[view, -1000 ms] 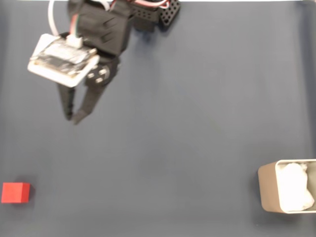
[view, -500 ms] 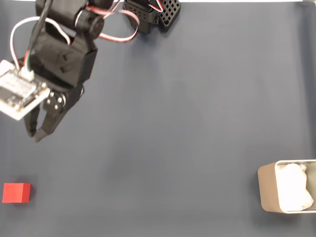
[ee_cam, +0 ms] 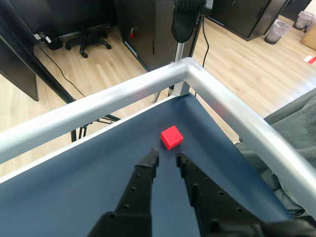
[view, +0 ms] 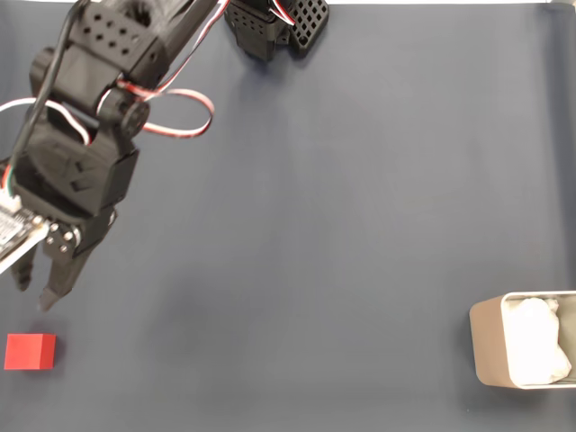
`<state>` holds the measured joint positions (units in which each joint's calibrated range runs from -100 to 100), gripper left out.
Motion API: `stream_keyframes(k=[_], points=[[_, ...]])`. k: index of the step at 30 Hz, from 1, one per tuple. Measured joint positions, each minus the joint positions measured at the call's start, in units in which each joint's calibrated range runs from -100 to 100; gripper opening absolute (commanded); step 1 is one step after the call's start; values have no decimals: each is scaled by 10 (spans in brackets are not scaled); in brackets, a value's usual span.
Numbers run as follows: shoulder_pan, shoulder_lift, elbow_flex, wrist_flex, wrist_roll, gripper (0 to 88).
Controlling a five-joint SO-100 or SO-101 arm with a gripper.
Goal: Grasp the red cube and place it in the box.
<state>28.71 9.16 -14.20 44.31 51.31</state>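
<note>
- Red cube (view: 29, 351) sits untouched on the dark blue bench (view: 342, 225), near its left edge in the fixed view, well apart from the box (view: 490, 355) at the right.
- Claw (ee_cam: 167, 160) hovers just short of it, fingers slightly parted, pinching nothing.
- Grasp, carry and drop all remain.
- Cube looks small, matte, sharp-edged.

- Gripper (view: 33, 297) at far left of the dark blue bench (view: 342, 225), fingers (view: 56, 286) pointing down toward the red cube (view: 29, 351), narrow gap between them.
- Cube sits near the bottom-left corner (just below the fingertips, not touching).
- Box (view: 525, 339) at the right edge, white lining inside, well apart from the cube.
- Red-white wires (view: 171, 94) loop off the arm.
</note>
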Motion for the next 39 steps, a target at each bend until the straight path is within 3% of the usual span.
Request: stream_keyframes(k=[39], points=[[53,291,-155,-169,8,279]])
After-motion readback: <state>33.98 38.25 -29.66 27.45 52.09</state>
